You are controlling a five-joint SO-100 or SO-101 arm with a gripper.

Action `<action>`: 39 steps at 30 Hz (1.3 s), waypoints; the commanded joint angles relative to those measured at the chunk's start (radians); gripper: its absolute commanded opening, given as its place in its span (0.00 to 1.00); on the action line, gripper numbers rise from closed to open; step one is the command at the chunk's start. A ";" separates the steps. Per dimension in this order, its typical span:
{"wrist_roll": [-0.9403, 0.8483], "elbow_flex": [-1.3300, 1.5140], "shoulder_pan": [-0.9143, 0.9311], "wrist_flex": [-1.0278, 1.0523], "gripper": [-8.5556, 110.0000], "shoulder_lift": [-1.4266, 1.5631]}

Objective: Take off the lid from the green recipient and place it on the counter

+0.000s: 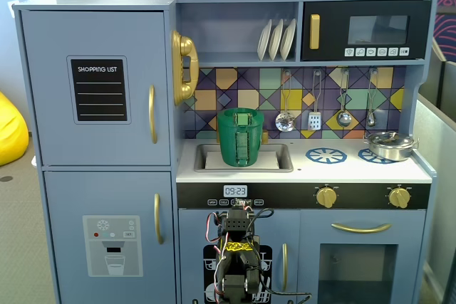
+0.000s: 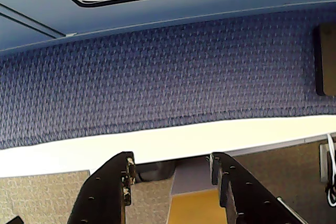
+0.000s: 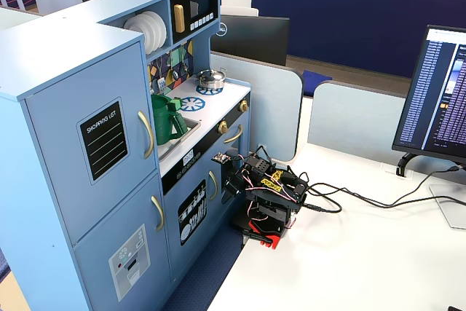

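The green recipient (image 1: 241, 140) stands upright in the grey sink recess (image 1: 206, 159) of the toy kitchen. The lid (image 1: 241, 111) sits on its top. The recipient also shows in the other fixed view (image 3: 166, 119). The white counter (image 1: 349, 169) with blue burner circles lies to its right. My arm (image 1: 239, 261) is folded low in front of the kitchen, well below the counter and far from the recipient. In the wrist view my gripper (image 2: 170, 174) is open and empty, pointing down at the blue carpet and the white table edge.
A silver pot (image 1: 390, 145) stands on the right burner. Utensils (image 1: 315, 115) hang on the back wall, and plates (image 1: 276, 39) and a microwave (image 1: 367, 30) sit above. The arm's base (image 3: 266, 213) stands on a white table with cables, and a monitor (image 3: 437, 96) is at the right.
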 commanded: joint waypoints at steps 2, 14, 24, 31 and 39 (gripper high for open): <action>0.044 0.018 0.029 0.173 0.07 -0.008; 0.034 0.015 0.032 0.143 0.07 -0.009; -0.089 -0.167 0.046 -0.489 0.07 -0.011; -0.186 -0.367 0.075 -0.729 0.07 -0.061; -0.147 -0.680 0.101 -0.816 0.24 -0.314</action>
